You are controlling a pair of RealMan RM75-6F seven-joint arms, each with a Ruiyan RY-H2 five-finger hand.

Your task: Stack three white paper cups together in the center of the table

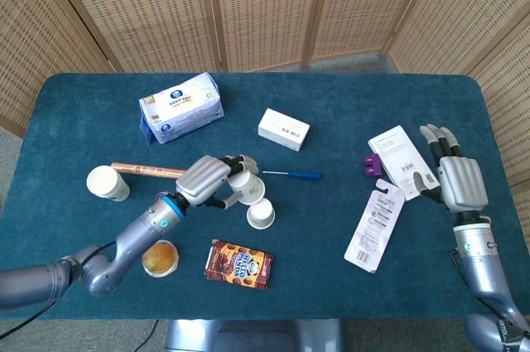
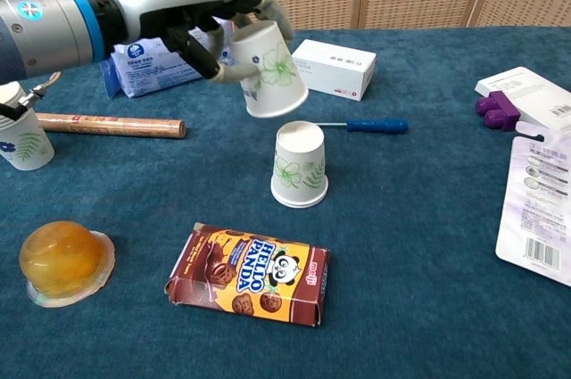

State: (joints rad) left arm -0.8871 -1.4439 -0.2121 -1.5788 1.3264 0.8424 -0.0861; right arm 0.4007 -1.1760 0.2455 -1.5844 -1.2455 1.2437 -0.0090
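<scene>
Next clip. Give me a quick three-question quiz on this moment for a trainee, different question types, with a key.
1. True or false: the left hand holds a cup in the air, mouth tilted downward.
2. Which lies nearest the upside-down cup at the table's middle? A) tissue pack B) screwdriver C) jelly cup
3. Fill in: the third cup stands upright near the table's ____ edge, beside a brown stick.

Key: 1 true; 2 B; 3 left. The right hand holds nothing, fingers apart, by the flat packs.
</scene>
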